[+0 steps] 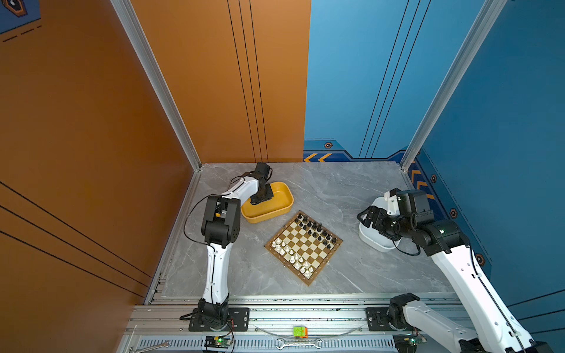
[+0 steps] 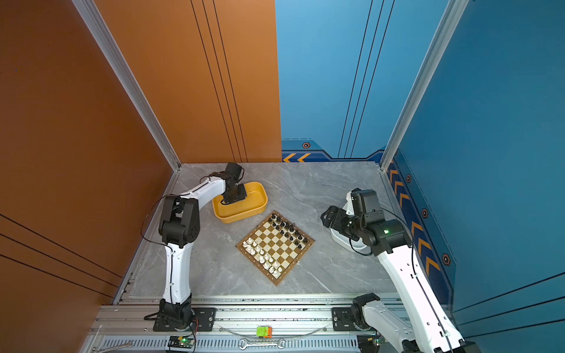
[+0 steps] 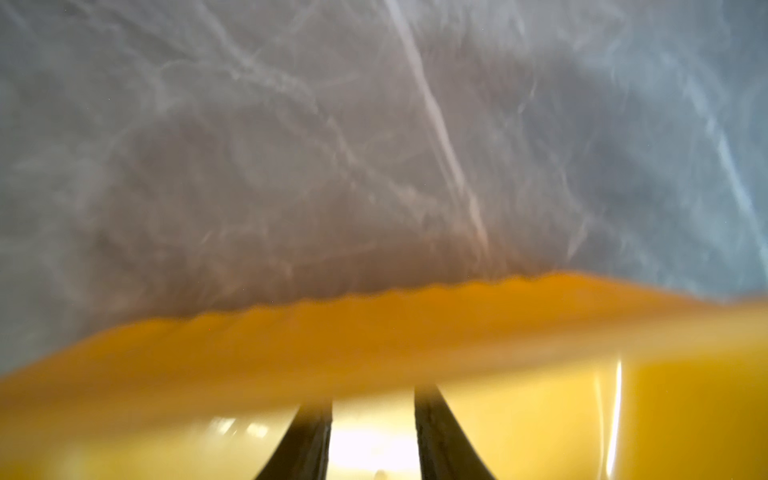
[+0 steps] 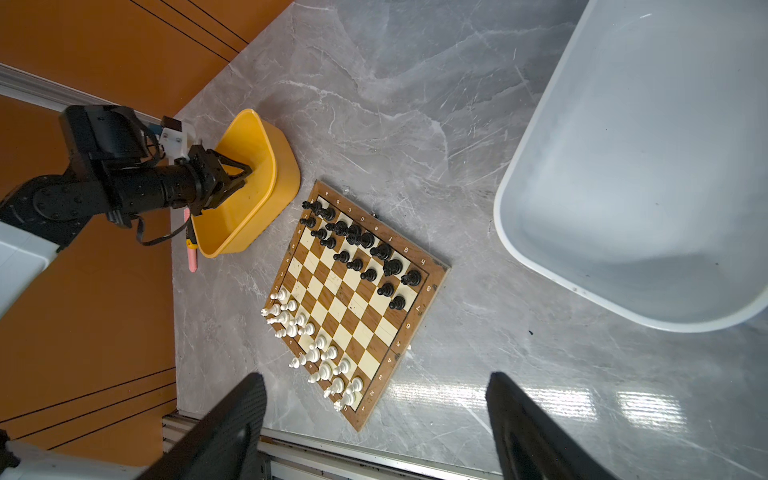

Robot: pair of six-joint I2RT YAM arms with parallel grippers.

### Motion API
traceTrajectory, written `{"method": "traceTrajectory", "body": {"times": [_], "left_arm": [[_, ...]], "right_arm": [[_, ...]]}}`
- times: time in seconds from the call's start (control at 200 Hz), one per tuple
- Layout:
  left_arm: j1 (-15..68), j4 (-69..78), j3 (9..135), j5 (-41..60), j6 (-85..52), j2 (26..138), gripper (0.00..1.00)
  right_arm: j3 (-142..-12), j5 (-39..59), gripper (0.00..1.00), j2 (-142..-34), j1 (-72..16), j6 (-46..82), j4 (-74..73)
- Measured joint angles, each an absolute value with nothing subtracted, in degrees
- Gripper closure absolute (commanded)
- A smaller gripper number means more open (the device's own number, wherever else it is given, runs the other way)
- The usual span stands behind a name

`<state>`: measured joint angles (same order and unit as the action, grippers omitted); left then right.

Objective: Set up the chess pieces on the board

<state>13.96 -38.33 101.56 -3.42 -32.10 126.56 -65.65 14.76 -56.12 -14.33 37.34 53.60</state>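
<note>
The board [image 1: 305, 244] lies turned like a diamond in the middle of the grey table and also shows in the right wrist view, board [image 4: 345, 303]. White chess pieces [image 1: 290, 255] fill its near-left side in two rows. Black chess pieces [image 1: 318, 232] fill the far-right side. My left gripper [image 1: 255, 201] points down inside the yellow tray [image 1: 284, 195]. Its fingers [image 3: 316, 436] stand a little apart over the tray floor with nothing seen between them. My right gripper [image 1: 363, 217] hovers open and empty beside the white tray [image 1: 374, 244].
A pink pen-like thing [image 4: 192, 257] lies between the yellow tray and the orange wall. What shows of the white tray's [image 4: 623, 187] inside is bare. On the front rail lie a green and orange block [image 1: 300, 331] and a wrench [image 1: 298, 344].
</note>
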Motion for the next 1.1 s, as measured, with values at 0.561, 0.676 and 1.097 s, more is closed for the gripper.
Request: {"method": "traceTrajectory", "body": {"times": [0.561,0.676,1.097], "left_arm": [[14.8,-60.1,93.1,-3.7,-18.7,113.7,0.48],[16.2,-60.6,90.0,-4.0,-16.6,108.8,0.48],[18.4,-55.0,81.1,-1.5,-11.8,101.0,0.39]], "right_arm": [[-65.8,17.7,0.14,-59.7,-13.5,36.0,54.4],[-65.8,18.5,0.14,-60.6,-13.5,35.8,53.8],[-66.5,21.5,0.14,-64.3,-13.5,33.4,51.4]]}}
